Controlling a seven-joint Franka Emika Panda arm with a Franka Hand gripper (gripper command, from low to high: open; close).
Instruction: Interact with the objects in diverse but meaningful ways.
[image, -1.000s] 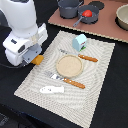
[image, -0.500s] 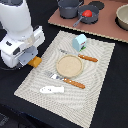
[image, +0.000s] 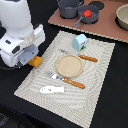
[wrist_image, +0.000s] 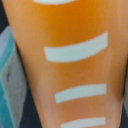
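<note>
The golden bread loaf (image: 35, 61) peeks out from under my white arm at the left edge of the striped mat (image: 95, 97). In the wrist view the bread loaf (wrist_image: 70, 60) fills the frame, orange with pale stripes. My gripper (image: 30, 57) has closed on it, holding it between its fingers. The white-and-blue milk carton (image: 79, 41) stands at the mat's far side. A flat white fish piece (image: 52, 89) lies at the near side. The red tomato (image: 88, 14) and grey pot (image: 69, 7) sit on the brown board (image: 102, 27).
A round tan plate (image: 69, 65) lies mid-mat, with an orange-handled knife (image: 86, 58) beyond it and an orange-handled fork (image: 72, 83) in front of it. A tan bowl (image: 123, 17) stands at the exterior view's far right.
</note>
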